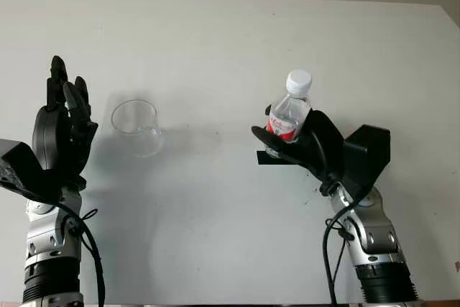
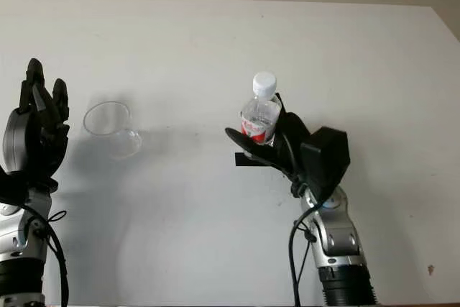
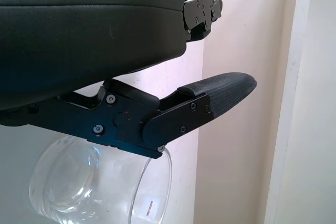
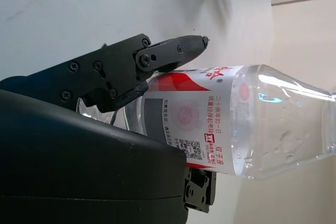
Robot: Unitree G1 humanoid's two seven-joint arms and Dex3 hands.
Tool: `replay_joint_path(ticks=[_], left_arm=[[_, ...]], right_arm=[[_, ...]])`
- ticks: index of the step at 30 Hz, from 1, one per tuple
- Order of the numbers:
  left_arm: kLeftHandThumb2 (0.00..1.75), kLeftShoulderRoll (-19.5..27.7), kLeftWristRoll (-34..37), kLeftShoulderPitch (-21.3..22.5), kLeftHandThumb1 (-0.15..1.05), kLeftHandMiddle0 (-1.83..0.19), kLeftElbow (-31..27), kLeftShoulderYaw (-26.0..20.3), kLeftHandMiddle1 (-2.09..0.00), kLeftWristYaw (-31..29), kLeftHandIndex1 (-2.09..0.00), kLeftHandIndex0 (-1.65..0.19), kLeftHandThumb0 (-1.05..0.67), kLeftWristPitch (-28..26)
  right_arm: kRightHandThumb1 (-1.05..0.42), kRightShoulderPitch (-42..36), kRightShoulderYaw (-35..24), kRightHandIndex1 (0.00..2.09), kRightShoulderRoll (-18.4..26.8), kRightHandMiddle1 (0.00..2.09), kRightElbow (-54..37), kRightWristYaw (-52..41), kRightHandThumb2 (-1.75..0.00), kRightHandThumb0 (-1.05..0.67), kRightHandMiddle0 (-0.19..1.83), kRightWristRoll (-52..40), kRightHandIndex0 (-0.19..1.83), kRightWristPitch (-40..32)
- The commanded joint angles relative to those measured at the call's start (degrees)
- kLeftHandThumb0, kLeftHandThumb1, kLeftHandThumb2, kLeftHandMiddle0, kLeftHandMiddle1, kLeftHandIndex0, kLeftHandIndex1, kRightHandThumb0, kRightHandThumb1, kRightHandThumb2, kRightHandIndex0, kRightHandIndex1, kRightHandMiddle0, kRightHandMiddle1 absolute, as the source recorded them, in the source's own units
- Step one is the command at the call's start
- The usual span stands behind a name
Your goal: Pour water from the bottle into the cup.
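Gripping the bottle (image 1: pixel 290 114) upright, cap still on, your right hand (image 1: pixel 305 141) sits mid-counter; the cup (image 1: pixel 135 126) lies well toward the left edge, just beside your open left hand (image 1: pixel 63 124).

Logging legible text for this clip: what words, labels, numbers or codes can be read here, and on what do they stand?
Bottle, held in the right hand: red-and-white label with Chinese print and a QR code, too small to read.
Cup, beside the open left hand: small sticker with red print, unreadable.
No other text.
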State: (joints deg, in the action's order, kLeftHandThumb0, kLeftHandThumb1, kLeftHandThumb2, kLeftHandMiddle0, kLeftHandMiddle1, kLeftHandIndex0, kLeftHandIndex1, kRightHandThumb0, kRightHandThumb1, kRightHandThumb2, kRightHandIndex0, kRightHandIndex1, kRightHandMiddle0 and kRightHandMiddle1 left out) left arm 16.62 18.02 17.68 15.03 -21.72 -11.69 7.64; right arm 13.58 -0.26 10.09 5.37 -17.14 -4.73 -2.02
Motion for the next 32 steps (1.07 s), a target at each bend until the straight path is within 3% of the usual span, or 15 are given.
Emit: replay_joint_path(ticks=[1, 2, 3, 4, 6, 7, 13, 20, 32], left_arm=[[0.82, 0.63, 0.12, -0.31, 1.05, 0.12, -0.24, -0.43, -0.05, -0.07, -0.05, 0.18, -0.67, 0.23], [0.82, 0.65, 0.09, -0.24, 1.05, 0.12, 0.01, -0.46, -0.05, -0.12, -0.05, 0.18, -0.67, 0.44], [0.82, 0.67, 0.06, -0.19, 1.05, 0.12, 0.19, -0.49, -0.05, -0.15, -0.05, 0.18, -0.67, 0.60], [0.82, 0.70, 0.13, -0.18, 1.05, 0.12, 0.23, -0.54, -0.05, -0.24, -0.05, 0.18, -0.67, 0.58], [0.82, 0.78, 0.24, -0.19, 1.05, 0.12, 0.22, -0.60, -0.05, -0.48, -0.05, 0.18, -0.67, 0.57], [0.82, 0.76, 0.11, -0.20, 1.05, 0.12, 0.14, -0.62, -0.05, -0.31, -0.05, 0.18, -0.67, 0.51], [0.80, 0.67, 0.25, -0.14, 1.05, 0.09, -1.64, -0.67, -0.06, 1.21, -0.06, 0.16, -0.67, -2.42], [0.81, 0.82, 0.05, 0.67, 1.05, 0.09, -0.03, -0.77, -0.05, 0.75, -0.05, 0.17, -0.66, -1.56], [0.80, 0.83, 0.13, 0.74, 1.05, 0.09, -0.20, -0.97, -0.05, 1.04, -0.05, 0.17, -0.65, -1.94]], right_arm=[[-0.98, -1.82, -0.04, 1.72, 1.34, 1.75, 0.36, -1.43, -0.06, -0.51, -0.19, -0.31, -0.18, 0.28], [-0.97, -2.07, 0.18, 1.38, 2.04, 1.44, 0.03, -2.69, -0.06, -0.55, -0.17, -0.43, -0.14, 0.28], [-0.97, -2.23, 0.30, 0.85, 2.53, 0.94, -0.19, -3.59, -0.06, -0.59, -0.10, -0.47, -0.03, 0.31], [-0.98, -2.50, 0.55, 0.57, 3.30, 0.66, -0.50, -4.92, -0.05, -0.60, -0.01, -0.45, 0.06, 0.96], [-0.97, -3.02, 0.85, 0.17, 4.35, 0.24, -0.93, -6.62, -0.05, -0.68, -0.12, -0.26, -0.02, 2.20], [-0.97, -3.36, 0.94, 0.11, 4.66, 0.17, -1.15, -6.98, -0.05, -0.71, -0.15, 0.01, -0.05, 2.97], [-0.99, -6.63, 0.43, 0.00, 5.21, 0.00, -2.43, -4.00, -0.06, -0.94, -0.19, 3.76, -0.19, 9.85], [-1.03, -7.04, -0.72, 0.00, 6.93, 0.00, -0.07, -2.84, -0.06, -0.92, -0.19, 5.09, -0.19, 15.83], [-1.02, -6.96, -0.84, 0.00, 5.35, 0.00, 1.29, 0.07, -0.05, -0.87, -0.19, 4.11, -0.19, 17.26]])
